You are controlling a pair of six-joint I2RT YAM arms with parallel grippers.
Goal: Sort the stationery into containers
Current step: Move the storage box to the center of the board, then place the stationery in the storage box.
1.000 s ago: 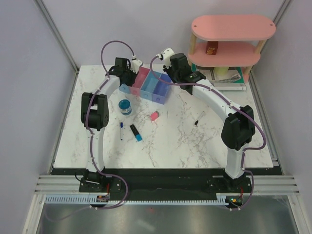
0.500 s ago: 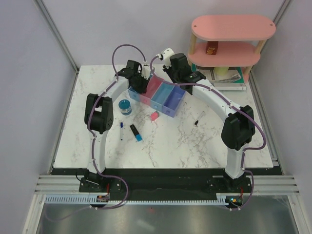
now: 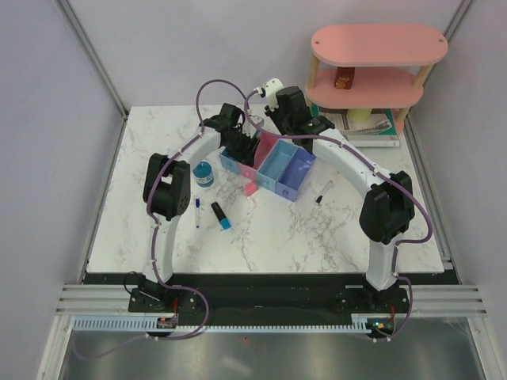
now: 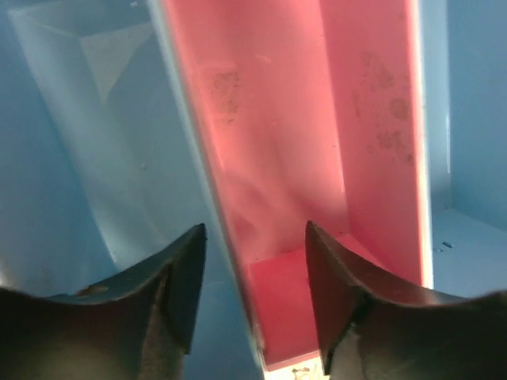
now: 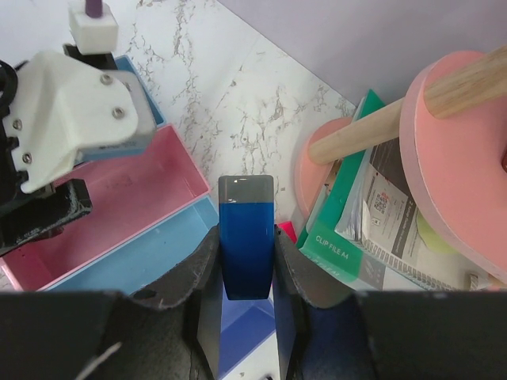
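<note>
Altogether four bins point(image 3: 279, 165), two pens point(image 3: 196, 212).

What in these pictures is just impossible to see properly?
- Right wrist view: the right gripper covers the sides of the blue block, so what it is stays unclear.
- Top view: the left gripper hides most of the inside of the leftmost blue bin.
- Top view: the thin pen is too small for detail.
- Left wrist view: the top edge cuts off the pink bin's far end.

White marble table point(image 3: 333, 237), pale lilac walls point(image 3: 47, 119), pink two-tier shelf point(image 3: 379, 43) back right
</note>
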